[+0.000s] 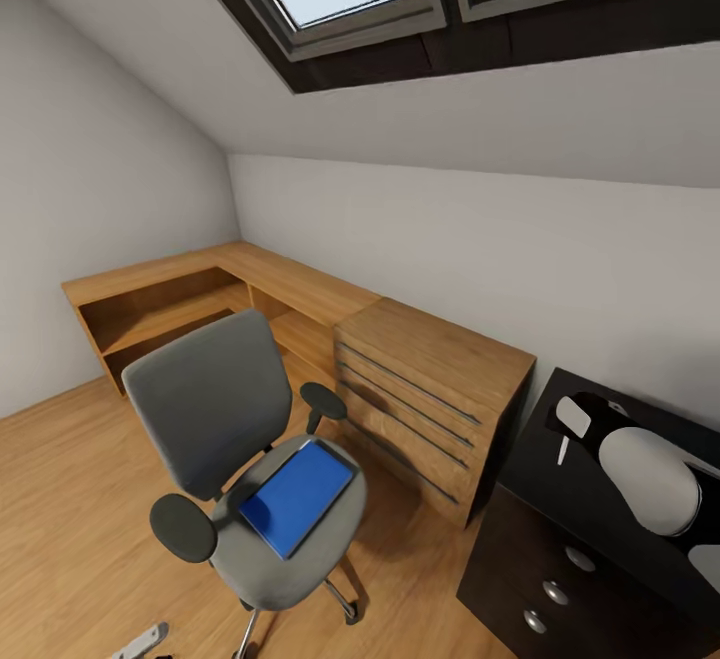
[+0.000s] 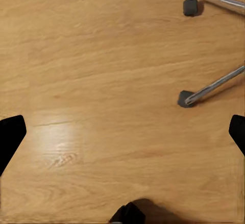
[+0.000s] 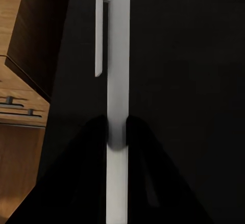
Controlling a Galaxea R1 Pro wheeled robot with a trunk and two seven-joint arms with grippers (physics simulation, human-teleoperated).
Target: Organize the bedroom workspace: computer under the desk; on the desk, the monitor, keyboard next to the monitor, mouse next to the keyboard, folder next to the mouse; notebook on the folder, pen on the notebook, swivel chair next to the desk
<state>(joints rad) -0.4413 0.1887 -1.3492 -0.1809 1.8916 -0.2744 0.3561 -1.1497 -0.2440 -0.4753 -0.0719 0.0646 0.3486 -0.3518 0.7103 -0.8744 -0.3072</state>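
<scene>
White pen (image 3: 117, 81) sits pinched between dark jaws, its ends cut off.

Looking down on light wood floor (image 2: 102, 81), with a pale glare patch on the boards. Two chrome spokes of the swivel chair (image 2: 214, 83), each ending in a dark caster resting on the floor (one spoke near a corner, the other at mid-edge). Left hand (image 2: 122, 132) spread wide, dark fingertips (image 2: 10, 134) at opposite edges, nothing between them.

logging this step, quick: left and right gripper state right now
left: open, its fingertips spread wide above bare wood floor, holding nothing.
right: shut on the pen, over the black chest of drawers.
</scene>
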